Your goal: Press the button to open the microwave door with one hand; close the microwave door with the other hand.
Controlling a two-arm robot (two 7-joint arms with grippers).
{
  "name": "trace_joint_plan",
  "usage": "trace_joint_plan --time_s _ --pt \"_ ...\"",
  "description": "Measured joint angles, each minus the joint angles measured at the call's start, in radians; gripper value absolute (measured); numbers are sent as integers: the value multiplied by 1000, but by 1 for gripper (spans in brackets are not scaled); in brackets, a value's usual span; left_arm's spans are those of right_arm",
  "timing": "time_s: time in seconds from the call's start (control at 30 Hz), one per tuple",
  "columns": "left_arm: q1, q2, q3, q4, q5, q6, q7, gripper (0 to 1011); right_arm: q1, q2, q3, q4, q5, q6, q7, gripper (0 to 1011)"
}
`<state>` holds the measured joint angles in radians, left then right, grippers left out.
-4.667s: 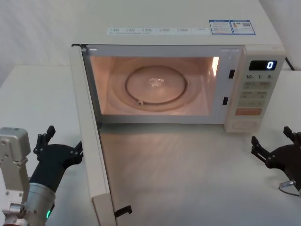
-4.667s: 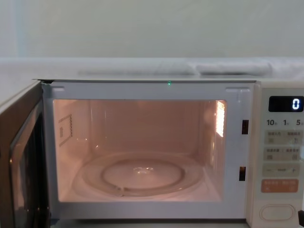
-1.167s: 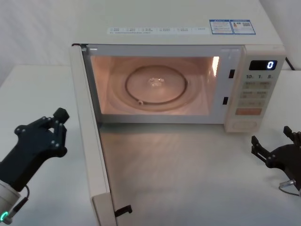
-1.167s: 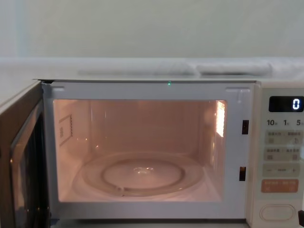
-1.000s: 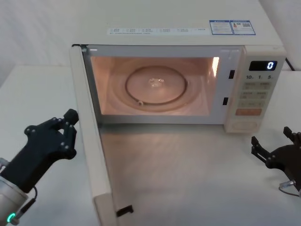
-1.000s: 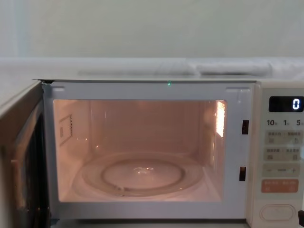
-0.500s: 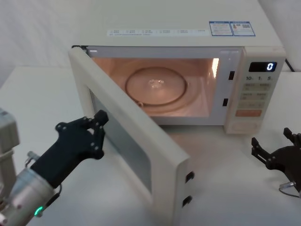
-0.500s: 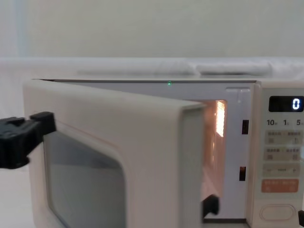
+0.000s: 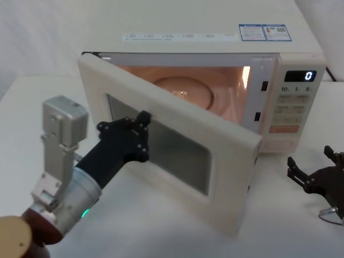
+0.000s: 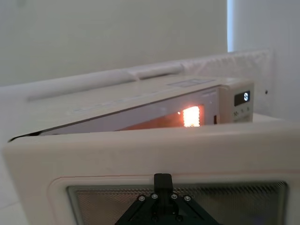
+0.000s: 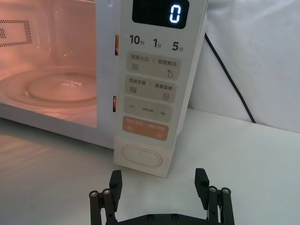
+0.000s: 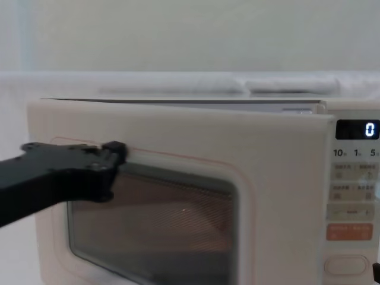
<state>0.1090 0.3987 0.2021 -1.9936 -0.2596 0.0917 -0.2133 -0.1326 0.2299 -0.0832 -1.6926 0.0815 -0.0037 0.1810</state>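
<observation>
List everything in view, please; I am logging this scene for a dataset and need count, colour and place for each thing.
microwave: one, cream, at the back of the table, cavity lit orange.
microwave door: one, cream with a dark window, hinged at the left, partly open.
button: one, cream, wide, lowest on the control panel.
orange key: one, just above the button.
display: one, black, showing a white 0, top of the panel.
glass turntable: one, clear, inside the cavity.
cable: one, black, behind the microwave's right side.
table: one, white.
left claw: black, against the door's window.
right claw: black, open, low before the button.
</observation>
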Motion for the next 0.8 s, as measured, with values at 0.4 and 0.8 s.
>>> trace_joint_plan --time_s 0.4,0.8 --pt "-39 -29 22 24 13 3 -40 0 0 0 0 0 0 0 0 1002" --pt "-81 -54 9 106 -25 -41 -53 0 0 0 0 0 0 0 0 1002"
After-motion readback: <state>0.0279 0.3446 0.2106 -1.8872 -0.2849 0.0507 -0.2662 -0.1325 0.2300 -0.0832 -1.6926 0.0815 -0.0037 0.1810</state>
